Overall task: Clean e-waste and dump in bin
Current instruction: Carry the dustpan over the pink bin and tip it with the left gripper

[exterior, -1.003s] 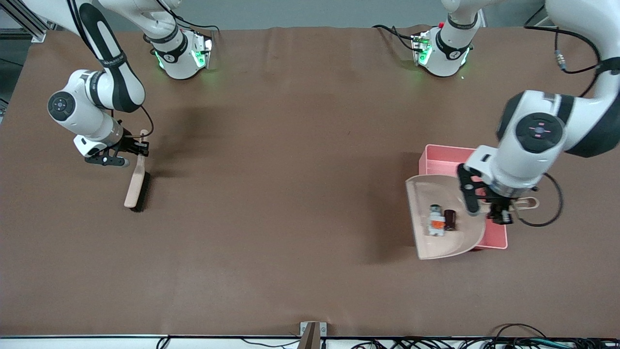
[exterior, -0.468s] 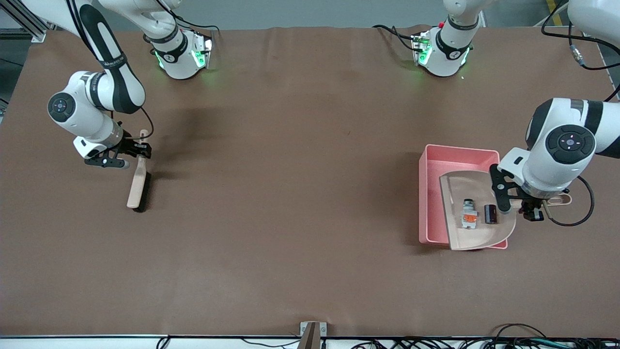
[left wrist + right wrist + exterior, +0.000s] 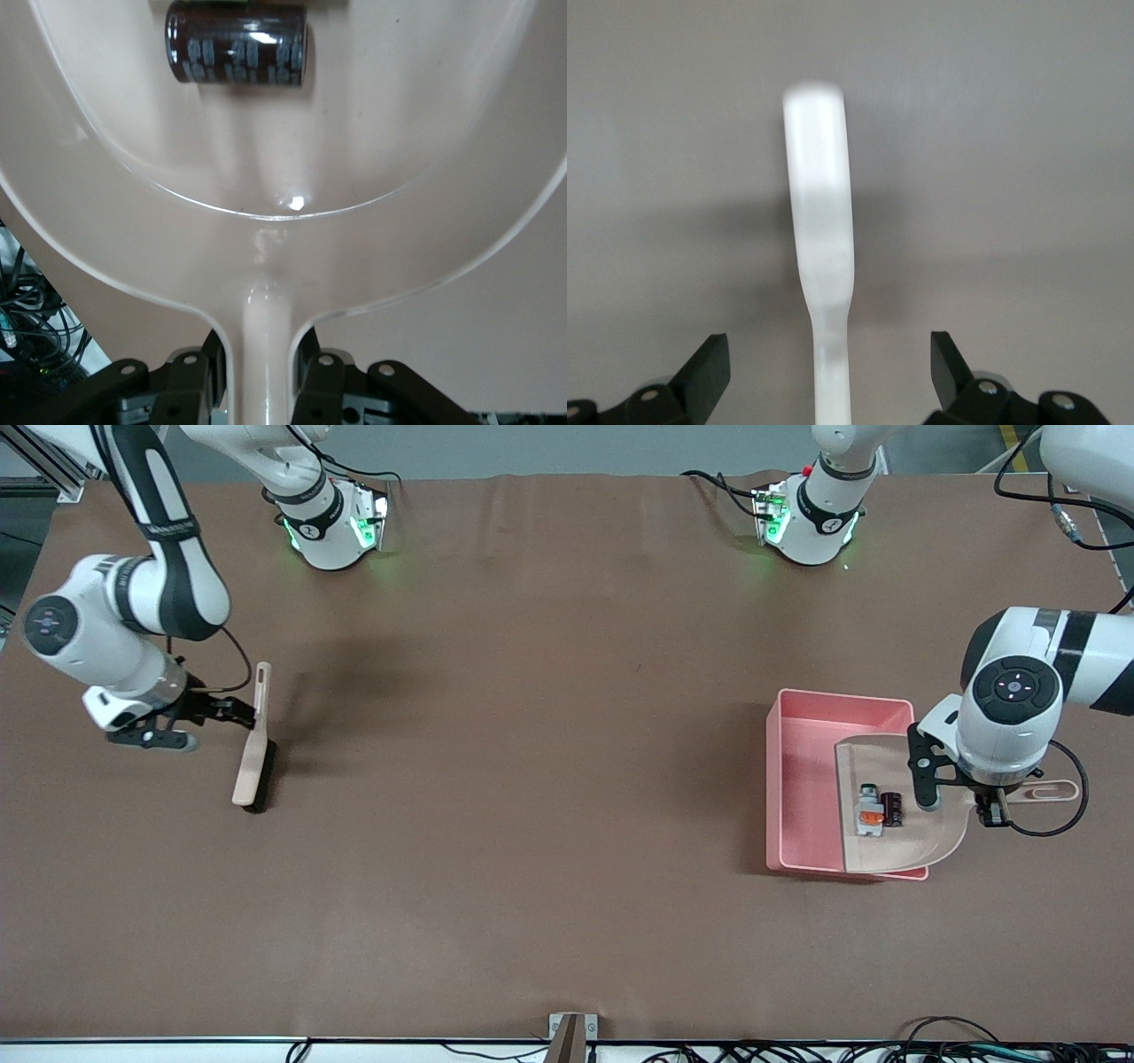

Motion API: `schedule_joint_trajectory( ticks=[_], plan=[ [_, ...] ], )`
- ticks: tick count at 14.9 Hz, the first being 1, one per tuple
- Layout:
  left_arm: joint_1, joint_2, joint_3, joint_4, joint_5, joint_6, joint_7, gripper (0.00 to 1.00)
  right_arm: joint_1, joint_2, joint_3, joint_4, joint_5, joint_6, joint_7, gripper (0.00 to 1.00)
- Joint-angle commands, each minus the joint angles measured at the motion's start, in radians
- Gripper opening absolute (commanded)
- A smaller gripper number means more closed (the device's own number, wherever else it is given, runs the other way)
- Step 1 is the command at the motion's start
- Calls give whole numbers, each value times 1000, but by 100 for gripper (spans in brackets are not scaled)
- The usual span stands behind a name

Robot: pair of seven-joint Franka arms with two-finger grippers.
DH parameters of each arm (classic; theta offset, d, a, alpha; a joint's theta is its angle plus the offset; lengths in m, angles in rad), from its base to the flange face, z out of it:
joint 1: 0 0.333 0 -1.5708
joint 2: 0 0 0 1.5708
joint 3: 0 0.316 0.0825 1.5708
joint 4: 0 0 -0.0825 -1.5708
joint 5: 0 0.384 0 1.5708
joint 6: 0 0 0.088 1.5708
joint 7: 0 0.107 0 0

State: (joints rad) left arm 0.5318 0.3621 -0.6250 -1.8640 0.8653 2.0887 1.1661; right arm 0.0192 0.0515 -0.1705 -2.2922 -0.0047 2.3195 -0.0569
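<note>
Left gripper [image 3: 983, 804] clamps handle of beige plastic dustpan [image 3: 895, 824] over pink rectangular tub [image 3: 802, 788]; white-grey block [image 3: 870, 811], dark cylinder [image 3: 236, 42] inside pan. Risk: insufficient tilt, parts stay. Right gripper [image 3: 828, 372] open above pale brush [image 3: 251, 757] handle.

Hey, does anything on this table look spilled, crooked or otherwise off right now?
Nothing stands out. The two parts sit in the dustpan, held tilted over the pink bin by the left gripper. The brush lies flat on the table, with the open right gripper above its handle.
</note>
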Motion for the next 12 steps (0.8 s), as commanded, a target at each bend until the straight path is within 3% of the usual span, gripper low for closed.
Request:
schedule_joint_trajectory(
  ticks=[1, 4, 10, 12],
  plan=[
    [19, -81, -18, -63, 55, 1, -2, 10, -13, -6, 11, 239, -11, -246, -9, 100],
    [19, -112, -18, -89, 101, -9, 0, 10, -2, 1, 13, 455, -11, -422, -9, 100],
    [11, -140, -22, -100, 172, -18, -35, 9, -12, -18, 9, 733, 0, -766, 0, 100],
    [11, -141, -60, -72, 172, -51, -51, 9, -5, -13, 14, 821, 0, -847, 2, 100]
  ],
)
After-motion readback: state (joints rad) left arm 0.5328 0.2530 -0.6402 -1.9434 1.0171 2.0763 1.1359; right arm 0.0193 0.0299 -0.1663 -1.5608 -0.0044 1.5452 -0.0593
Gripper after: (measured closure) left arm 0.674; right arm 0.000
